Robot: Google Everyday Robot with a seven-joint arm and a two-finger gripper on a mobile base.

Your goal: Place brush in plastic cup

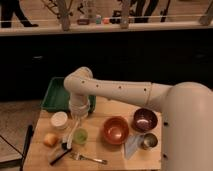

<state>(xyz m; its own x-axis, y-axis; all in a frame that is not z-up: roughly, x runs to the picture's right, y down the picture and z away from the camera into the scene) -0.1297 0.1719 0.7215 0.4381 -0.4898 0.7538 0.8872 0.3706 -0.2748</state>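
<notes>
With gripper (76, 120) low at brush (69, 136) handle's top, just left of cup (80, 136): cannot tell whether gripping.

A pale wooden counter (37, 158) stands on a speckled grey floor (17, 120). Behind it runs a broad dark wall (150, 55), topped by a light ledge (50, 29) with slanted railing posts (63, 15). Beyond lies brightly lit tan flooring (37, 10). The claw (71, 131) hangs low over the counter's left part.
</notes>
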